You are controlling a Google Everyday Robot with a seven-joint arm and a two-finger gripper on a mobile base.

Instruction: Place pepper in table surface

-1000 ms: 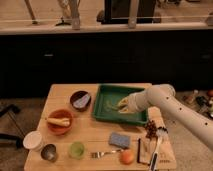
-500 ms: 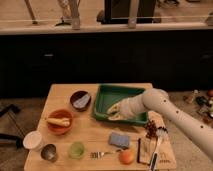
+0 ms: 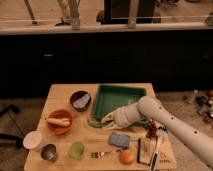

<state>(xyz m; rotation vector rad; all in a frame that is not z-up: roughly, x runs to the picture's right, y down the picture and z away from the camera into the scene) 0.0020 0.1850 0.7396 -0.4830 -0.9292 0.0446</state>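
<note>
The pepper (image 3: pixel 94 123) is a slim dark green curved piece just left of the green tray (image 3: pixel 120 94), low over the tan wooden table surface (image 3: pixel 60 95). My gripper (image 3: pixel 106 120) reaches in from the right on the white arm and sits at the tray's front left corner. It is closed on the pepper's right end. I cannot tell whether the pepper touches the tabletop.
A dark bowl (image 3: pixel 80 100) and an orange bowl with a corn piece (image 3: pixel 59 121) sit to the left. A white cup (image 3: pixel 33 141), metal cup (image 3: pixel 48 152), green cup (image 3: pixel 76 149), fork (image 3: pixel 102 153), blue sponge (image 3: pixel 119 139) and orange fruit (image 3: pixel 126 156) line the front.
My gripper has moved left and down from over the tray to its front left corner, carrying the pepper out over the tabletop.
</note>
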